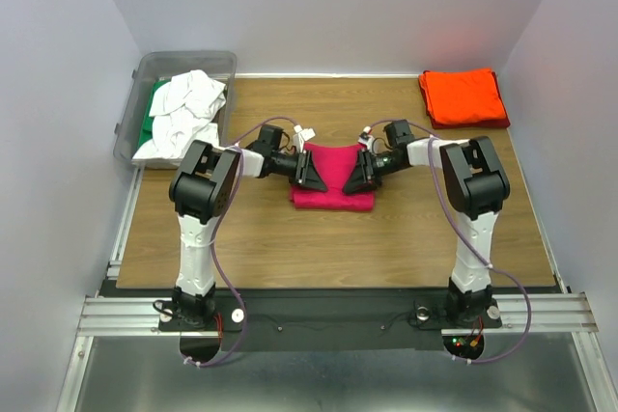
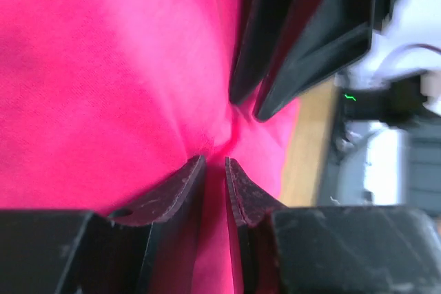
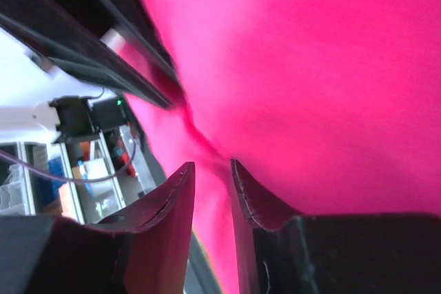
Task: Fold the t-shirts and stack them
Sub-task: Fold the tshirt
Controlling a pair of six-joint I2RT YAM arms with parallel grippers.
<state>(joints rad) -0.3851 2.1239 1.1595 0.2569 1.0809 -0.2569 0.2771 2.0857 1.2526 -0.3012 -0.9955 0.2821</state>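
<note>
Wooden tabletop (image 1: 290, 248) held the magenta t-shirt (image 1: 333, 196) at its middle. The left gripper (image 2: 215, 163) and right gripper (image 3: 212, 167), covering its side edges from above, each pinched its cloth between nearly closed jaws.

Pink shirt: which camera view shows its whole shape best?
The top external view. It shows the folded pink shirt almost whole, lying on the table. Both wrist views are too close: they show only pink cloth filling most of the picture, with some creases.
</note>
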